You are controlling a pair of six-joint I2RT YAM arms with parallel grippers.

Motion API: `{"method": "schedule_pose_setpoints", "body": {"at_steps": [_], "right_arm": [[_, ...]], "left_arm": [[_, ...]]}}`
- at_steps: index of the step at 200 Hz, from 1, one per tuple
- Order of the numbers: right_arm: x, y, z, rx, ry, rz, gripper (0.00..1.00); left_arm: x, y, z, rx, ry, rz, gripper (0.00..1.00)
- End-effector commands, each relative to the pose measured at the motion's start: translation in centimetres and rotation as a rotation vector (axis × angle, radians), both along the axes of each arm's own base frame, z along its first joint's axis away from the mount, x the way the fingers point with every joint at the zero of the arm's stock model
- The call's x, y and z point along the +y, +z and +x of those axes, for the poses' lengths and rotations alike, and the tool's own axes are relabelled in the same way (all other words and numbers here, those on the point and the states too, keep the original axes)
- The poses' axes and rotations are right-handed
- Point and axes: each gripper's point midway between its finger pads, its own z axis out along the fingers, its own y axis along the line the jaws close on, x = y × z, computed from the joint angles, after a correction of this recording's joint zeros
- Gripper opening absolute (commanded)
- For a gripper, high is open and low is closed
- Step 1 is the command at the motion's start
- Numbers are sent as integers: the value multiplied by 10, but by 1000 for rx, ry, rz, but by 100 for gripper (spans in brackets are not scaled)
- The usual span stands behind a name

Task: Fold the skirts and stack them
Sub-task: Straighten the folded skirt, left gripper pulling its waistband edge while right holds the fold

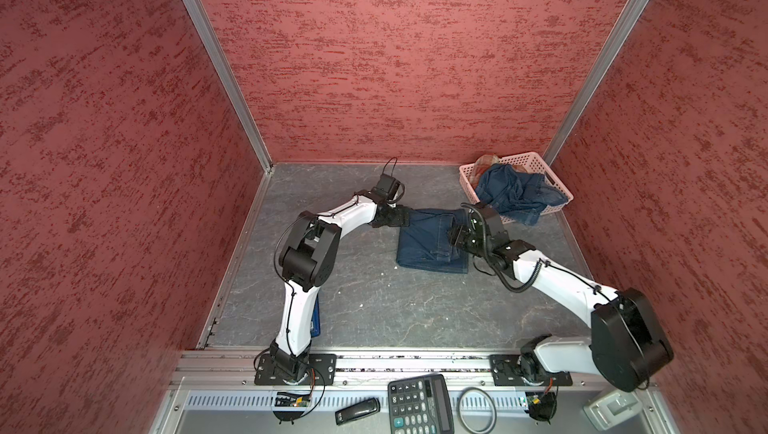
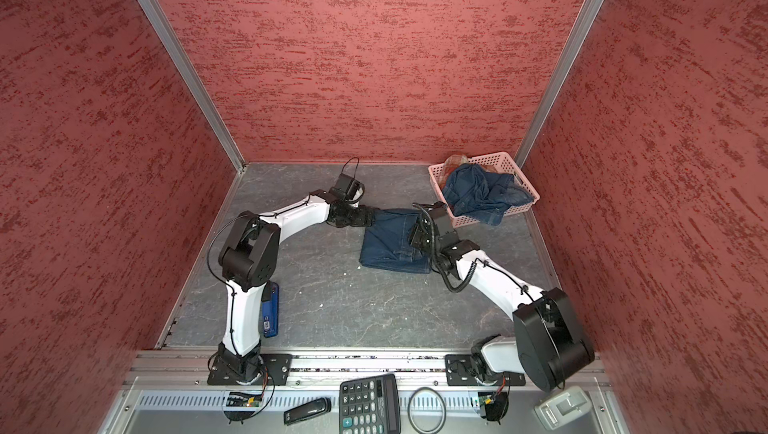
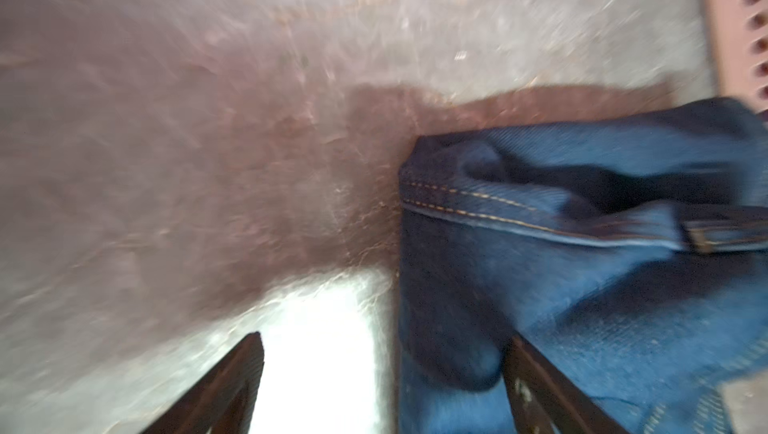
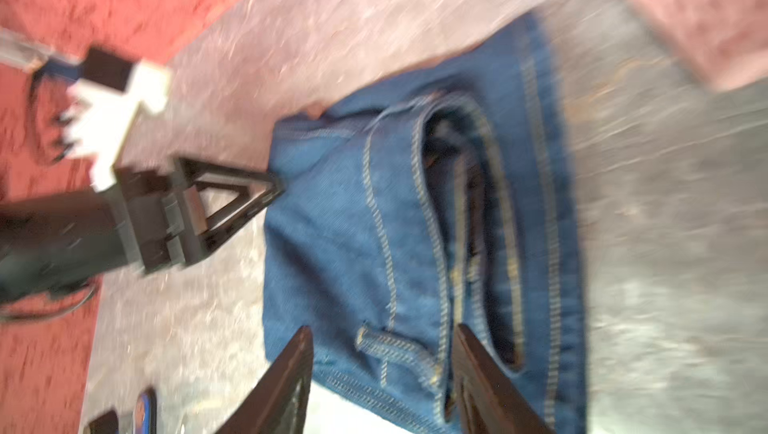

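Denim skirt [image 1: 424, 245], tan-stitched seams, folded flat

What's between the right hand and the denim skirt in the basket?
Nothing visible. The right hand hangs open over the folded skirt; the crumpled denim skirt lies topmost in the pink basket behind it, uncovered.

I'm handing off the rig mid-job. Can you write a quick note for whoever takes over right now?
Left tool: open, at the far left corner of the folded denim skirt, one finger over the cloth, gripping nothing.
Right tool: open, over that skirt's right side, holding nothing.
Done: that skirt looks folded and lies on the table.
To do: the second denim skirt, draped over the pink basket rim, and the plaid skirt under it both need folding and stacking.
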Motion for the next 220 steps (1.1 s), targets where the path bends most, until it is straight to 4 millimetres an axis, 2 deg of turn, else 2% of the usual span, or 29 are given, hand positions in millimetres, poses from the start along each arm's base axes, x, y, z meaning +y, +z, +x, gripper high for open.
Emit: {"method": "schedule_pose_setpoints", "body": {"at_steps": [1, 38, 72, 81, 121, 143, 173, 204, 210, 220], "right_arm": [[-19, -27, -7, 84, -54, 3, 55], [-32, -48, -6, 118, -110, 48, 50], [-40, -69, -5, 149, -146, 104, 42], [-41, -81, -5, 172, -150, 93, 41], [-24, -107, 5, 171, -69, 125, 33], [-1, -116, 9, 174, 3, 118, 29], [50, -118, 8, 180, 84, 167, 25], [118, -105, 10, 146, 163, 247, 21], [127, -100, 11, 134, 177, 247, 21], [130, -93, 15, 117, 175, 245, 22]], "left_arm": [[-6, 27, 1, -65, -11, -57, 90], [-4, 35, -6, -82, -24, -63, 90], [1, 38, -9, -86, -15, -58, 90], [4, 39, -9, -89, -12, -57, 90], [14, 46, -8, -92, 6, -49, 90], [29, 51, -4, -97, 36, -21, 90], [54, 62, 1, -110, 86, 23, 90], [77, 73, 6, -126, 133, 49, 90], [80, 74, 7, -128, 138, 56, 89], [83, 74, 5, -127, 139, 70, 89]]}}
